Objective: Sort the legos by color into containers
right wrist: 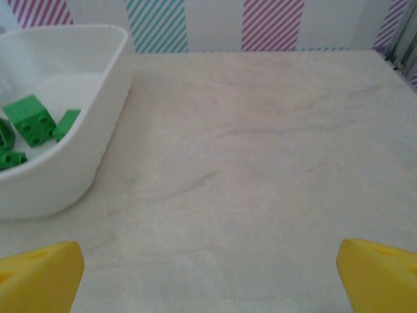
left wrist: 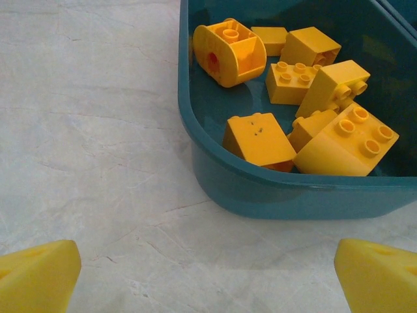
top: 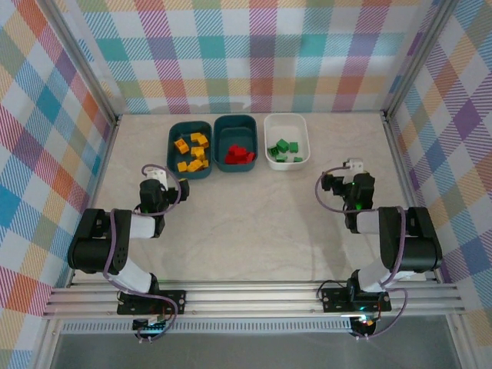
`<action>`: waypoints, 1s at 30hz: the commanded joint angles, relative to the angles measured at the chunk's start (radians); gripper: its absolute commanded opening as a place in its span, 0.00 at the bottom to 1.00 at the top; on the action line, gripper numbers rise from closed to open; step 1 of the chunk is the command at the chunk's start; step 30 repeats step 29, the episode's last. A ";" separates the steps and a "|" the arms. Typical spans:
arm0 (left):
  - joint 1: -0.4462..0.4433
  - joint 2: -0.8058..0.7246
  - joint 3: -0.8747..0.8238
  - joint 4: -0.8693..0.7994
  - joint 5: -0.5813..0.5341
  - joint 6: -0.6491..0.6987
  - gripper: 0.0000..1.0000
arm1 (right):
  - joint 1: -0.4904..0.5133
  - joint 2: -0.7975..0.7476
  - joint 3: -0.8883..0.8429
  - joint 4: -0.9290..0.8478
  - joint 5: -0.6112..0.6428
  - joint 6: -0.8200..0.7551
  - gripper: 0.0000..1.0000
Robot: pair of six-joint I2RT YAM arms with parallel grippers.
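Both left gripper (left wrist: 207,277) and right gripper (right wrist: 208,277) gape empty; the left lurching forward could shove the bin (left wrist: 273,192) of yellow legos (left wrist: 345,147)

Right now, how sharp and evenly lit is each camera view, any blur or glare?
Top external: sharp, soft even light, no glare, walls splay outward. Left wrist: yellow legos in the teal bin crisp, left fingertips soft-edged. Right wrist: hazier, white bin and green legos blurred, right fingertips out of focus.

Yellow legos (left wrist: 345,140), teal bin (left wrist: 273,195), red legos (top: 239,155), green legos (right wrist: 29,119), white bin (right wrist: 85,143)
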 commanded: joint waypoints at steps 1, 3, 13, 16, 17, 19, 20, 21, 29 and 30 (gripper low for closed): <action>-0.013 -0.001 0.023 -0.014 -0.018 0.019 1.00 | 0.006 -0.010 -0.004 -0.050 -0.054 0.036 1.00; -0.015 -0.001 0.022 -0.014 -0.020 0.021 1.00 | 0.008 -0.011 -0.005 -0.048 -0.054 0.035 1.00; -0.018 -0.001 0.022 -0.012 -0.022 0.022 1.00 | 0.010 -0.013 -0.009 -0.044 -0.051 0.033 1.00; -0.018 -0.001 0.022 -0.013 -0.022 0.022 1.00 | 0.011 -0.014 -0.010 -0.043 -0.050 0.033 1.00; -0.018 -0.001 0.022 -0.013 -0.022 0.021 1.00 | 0.009 -0.013 -0.010 -0.043 -0.049 0.034 1.00; -0.018 0.000 0.024 -0.017 -0.023 0.021 1.00 | 0.009 -0.013 -0.009 -0.043 -0.051 0.033 1.00; -0.016 0.000 0.027 -0.020 -0.020 0.020 1.00 | 0.010 -0.014 -0.009 -0.043 -0.050 0.033 1.00; -0.015 0.000 0.028 -0.021 -0.018 0.020 1.00 | 0.011 -0.014 -0.010 -0.043 -0.050 0.033 1.00; -0.017 -0.001 0.023 -0.016 -0.021 0.021 1.00 | 0.009 -0.014 -0.010 -0.043 -0.051 0.035 1.00; -0.017 -0.001 0.023 -0.016 -0.021 0.021 1.00 | 0.009 -0.014 -0.010 -0.043 -0.051 0.035 1.00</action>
